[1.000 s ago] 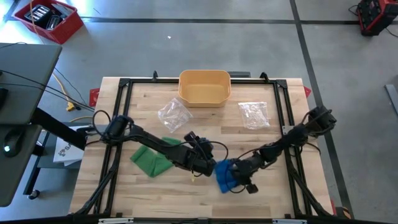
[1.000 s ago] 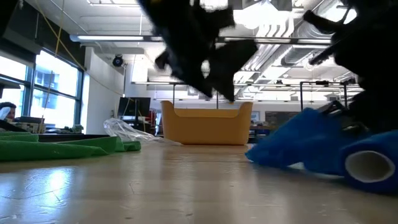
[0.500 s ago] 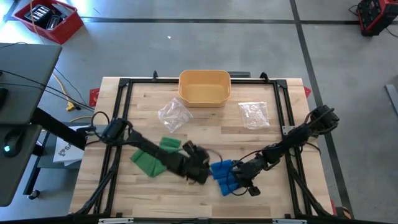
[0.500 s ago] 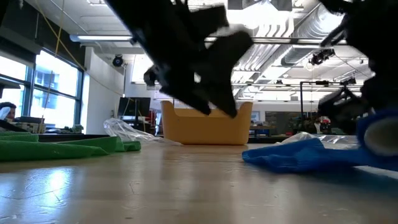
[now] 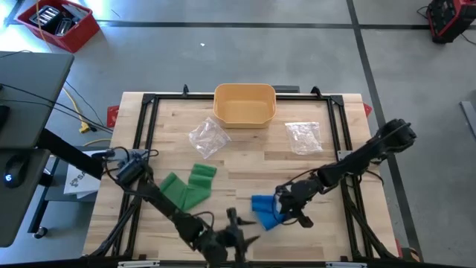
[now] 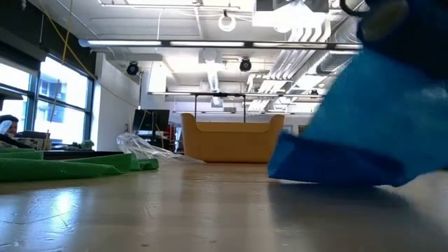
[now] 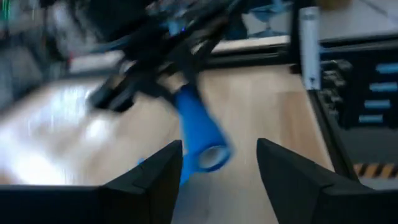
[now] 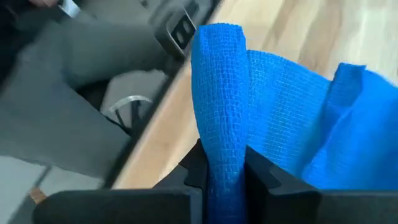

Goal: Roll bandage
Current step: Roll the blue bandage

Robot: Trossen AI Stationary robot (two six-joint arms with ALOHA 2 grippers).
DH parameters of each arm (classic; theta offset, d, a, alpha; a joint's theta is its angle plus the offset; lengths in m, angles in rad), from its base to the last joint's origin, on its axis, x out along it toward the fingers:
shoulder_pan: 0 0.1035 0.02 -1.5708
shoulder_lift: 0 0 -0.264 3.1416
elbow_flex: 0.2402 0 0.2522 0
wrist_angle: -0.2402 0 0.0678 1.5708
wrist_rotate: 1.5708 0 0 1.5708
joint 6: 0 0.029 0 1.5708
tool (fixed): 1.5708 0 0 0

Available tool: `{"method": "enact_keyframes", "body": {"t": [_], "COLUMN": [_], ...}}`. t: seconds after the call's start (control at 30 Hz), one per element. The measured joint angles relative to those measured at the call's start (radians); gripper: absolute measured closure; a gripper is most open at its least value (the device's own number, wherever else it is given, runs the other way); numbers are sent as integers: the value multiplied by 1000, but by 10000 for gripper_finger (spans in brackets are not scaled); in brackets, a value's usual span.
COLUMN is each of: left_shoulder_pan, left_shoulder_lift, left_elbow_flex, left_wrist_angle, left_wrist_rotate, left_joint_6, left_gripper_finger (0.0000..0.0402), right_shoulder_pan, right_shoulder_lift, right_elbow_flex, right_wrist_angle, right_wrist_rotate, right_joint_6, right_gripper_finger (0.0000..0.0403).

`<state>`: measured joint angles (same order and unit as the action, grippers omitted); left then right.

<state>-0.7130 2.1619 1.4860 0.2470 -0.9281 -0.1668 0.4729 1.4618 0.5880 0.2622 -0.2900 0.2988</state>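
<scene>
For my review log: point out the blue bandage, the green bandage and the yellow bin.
blue bandage (image 5: 264, 210), high view, middle of the bunched fabric.
green bandage (image 5: 186, 189), high view, centre of the folded cloth.
yellow bin (image 5: 245, 90), high view, far rim.

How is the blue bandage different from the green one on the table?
The blue bandage is pinched in the right gripper and lifted, partly rolled into a tube; the green bandage lies flat and loose, with nothing touching it. The blue one sits near the table's front middle, the green one farther toward the left arm's side. The blue one shows an open roll end in the left wrist view; the green shows none. Both are stretchy cloth strips on the wooden table.
</scene>
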Motion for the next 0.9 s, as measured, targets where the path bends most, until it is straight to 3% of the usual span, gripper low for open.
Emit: {"method": "enact_keyframes", "body": {"t": [0.13,0.4,0.9], "left_shoulder_pan": [-8,6,9], "left_shoulder_lift": [57,98,100], "left_elbow_flex": [119,215,215], "left_wrist_angle": [0,-15,-18], "left_wrist_rotate": [-16,-211,-264], "left_joint_6": [261,464,425], "left_gripper_finger": [224,236,236], "right_shoulder_pan": [-26,-37,-40], "right_shoulder_lift": [-65,-163,-184], "right_elbow_flex": [0,0,1], "right_wrist_angle": [5,1,17], "right_wrist_rotate": [-17,-20,-22], "right_joint_6": [15,18,8], "right_gripper_finger": [362,362,362]}}
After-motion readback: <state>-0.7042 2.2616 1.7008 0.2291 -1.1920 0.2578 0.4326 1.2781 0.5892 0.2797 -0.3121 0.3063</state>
